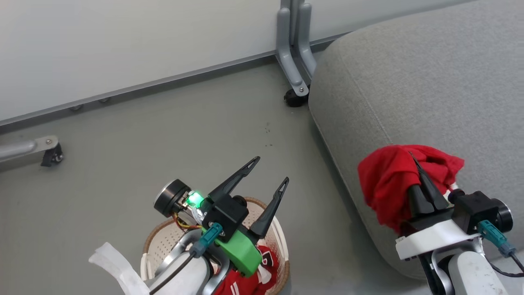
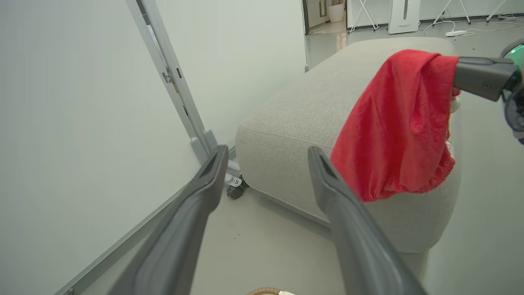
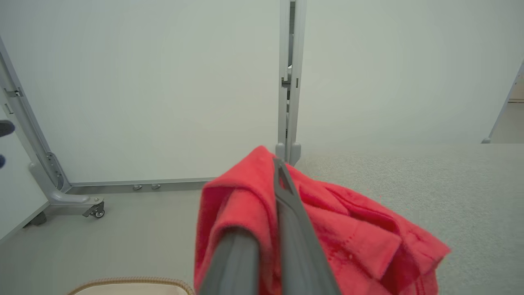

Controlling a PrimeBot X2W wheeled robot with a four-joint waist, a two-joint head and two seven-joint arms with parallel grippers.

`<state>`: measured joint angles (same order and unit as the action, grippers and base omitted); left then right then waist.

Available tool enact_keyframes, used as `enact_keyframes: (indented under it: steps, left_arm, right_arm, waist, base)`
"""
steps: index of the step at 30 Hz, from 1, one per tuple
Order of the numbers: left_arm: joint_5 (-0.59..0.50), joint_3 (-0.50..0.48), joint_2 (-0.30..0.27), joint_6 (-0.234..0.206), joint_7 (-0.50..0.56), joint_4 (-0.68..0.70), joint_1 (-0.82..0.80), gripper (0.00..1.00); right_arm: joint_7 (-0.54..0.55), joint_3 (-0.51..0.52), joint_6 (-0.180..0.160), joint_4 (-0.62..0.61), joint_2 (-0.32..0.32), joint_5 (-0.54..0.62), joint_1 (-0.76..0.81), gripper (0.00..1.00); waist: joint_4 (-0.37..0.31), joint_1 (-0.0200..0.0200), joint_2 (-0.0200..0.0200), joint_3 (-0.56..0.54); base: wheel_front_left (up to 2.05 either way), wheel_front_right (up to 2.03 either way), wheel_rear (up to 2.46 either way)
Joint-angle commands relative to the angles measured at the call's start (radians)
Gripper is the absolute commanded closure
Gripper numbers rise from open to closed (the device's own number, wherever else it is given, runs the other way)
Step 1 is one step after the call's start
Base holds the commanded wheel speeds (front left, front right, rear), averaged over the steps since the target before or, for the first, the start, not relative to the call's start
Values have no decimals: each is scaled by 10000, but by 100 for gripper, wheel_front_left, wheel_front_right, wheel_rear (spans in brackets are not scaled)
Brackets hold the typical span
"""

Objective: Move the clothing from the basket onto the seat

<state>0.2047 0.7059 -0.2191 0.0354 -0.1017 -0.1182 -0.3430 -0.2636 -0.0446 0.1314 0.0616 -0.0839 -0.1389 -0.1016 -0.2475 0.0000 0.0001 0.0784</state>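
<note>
- Clothing (image 1: 385, 184) is split across two spots: one piece at the right gripper (image 1: 410, 155), one in the basket (image 1: 161, 246).
- floor (image 1: 163, 143): grey, bounded at the back by white partition panels (image 1: 123, 41) mounted on grey castered feet (image 1: 294, 96).
- seat (image 1: 430, 82): large grey upholstered cushion with rounded edges and a stitched seam near the top edge. It is placed on the robot's right, its corner just beside one castered foot.
- basket: cream perforated plastic with a brown woven-look rim. It is stood on the floor, near the seat's front but apart from it, and is partly covered in the head view by the left arm.
- plain red garment (image 2: 397, 123): held clear of the basket, draped over the right gripper's fingers and hung in a bunch at the seat's near edge. A bit of white is shown at its hem. Contact with the seat cannot be told.
- red jersey (image 1: 270, 266): white stripes, black-white lettering, seen crumpled inside the basket.
- left gripper (image 1: 272, 168): held above the basket, fingers pointed toward the partition panels. Jaws are spread wide, nothing between them.
- right gripper: held over the seat's edge. Jaws are pressed together and clamped on the plain red garment, fingertips surrounded by its folds.
</note>
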Motion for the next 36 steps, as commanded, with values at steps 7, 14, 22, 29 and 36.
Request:
enact_keyframes:
  steps: [7, 14, 22, 29, 36]
  left_arm:
    - [-20, 103, -123, 126, 108, 3, -512, 0]
    - [125, 260, -189, 320, 362, -85, -745, 0]
    - [415, 540, -161, 592, 687, -174, -975, 0]
    - [825, 641, -233, 739, 1055, -249, -1197, 0]
    - [585, 677, -528, 627, 1606, 78, -1581, 0]
  right_arm:
    - [-18, 23, -14, -324, 92, -36, 65, 100]
    - [-17, 8, -14, -587, 228, -149, 81, 100]
    - [-18, 435, -14, -1000, 328, -198, 215, 100]
    - [-18, 941, -14, -1242, 331, -331, -1073, 100]
    - [-18, 1652, -16, -1421, -261, -90, -3883, 100]
  waist:
    - [-1690, 0, -1, 872]
    - [-2640, 0, -1, 1401]
    - [-3017, 0, -1, 1944]
    - [-3087, 0, -1, 2895]
    - [-2742, 0, -1, 4405]
  base:
    - [0, 0, 0]
    - [0, 0, 0]
    - [0, 0, 0]
    - [0, 0, 0]
    - [0, 0, 0]
